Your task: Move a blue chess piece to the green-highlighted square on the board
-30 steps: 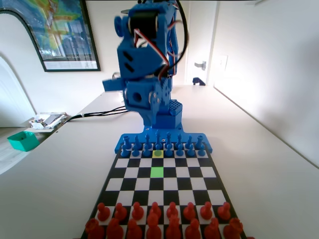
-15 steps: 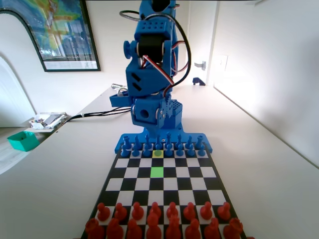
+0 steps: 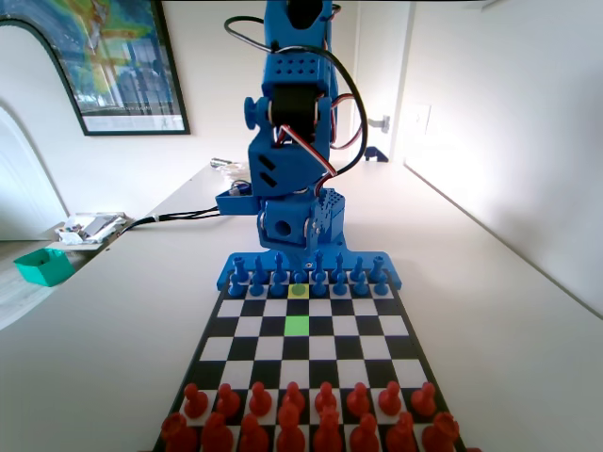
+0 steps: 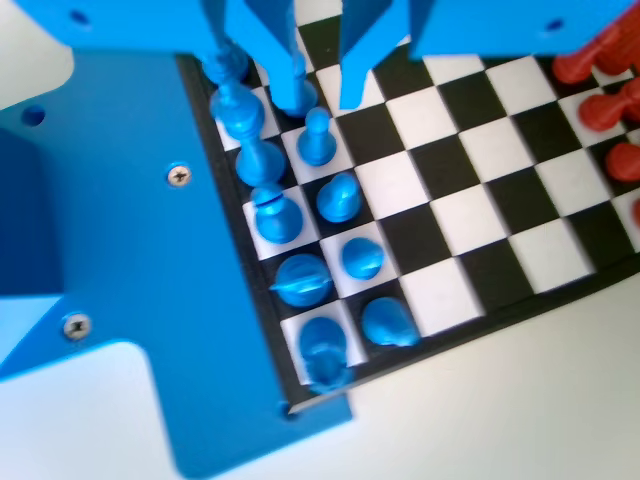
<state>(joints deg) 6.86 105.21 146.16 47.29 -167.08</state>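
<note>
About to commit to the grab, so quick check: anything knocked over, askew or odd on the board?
Nothing stands out. The blue pawns stand upright in their row, the red pieces are in order, and the green square is bare. The gripper hangs open above the blue pawns, touching none.

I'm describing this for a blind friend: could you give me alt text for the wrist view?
Two blue jaws hang open from the top edge, the gripper just above a blue pawn in the blue ranks at the board's left edge. More blue pieces run down that edge toward the near corner, and red pieces cluster at the upper right.
</note>
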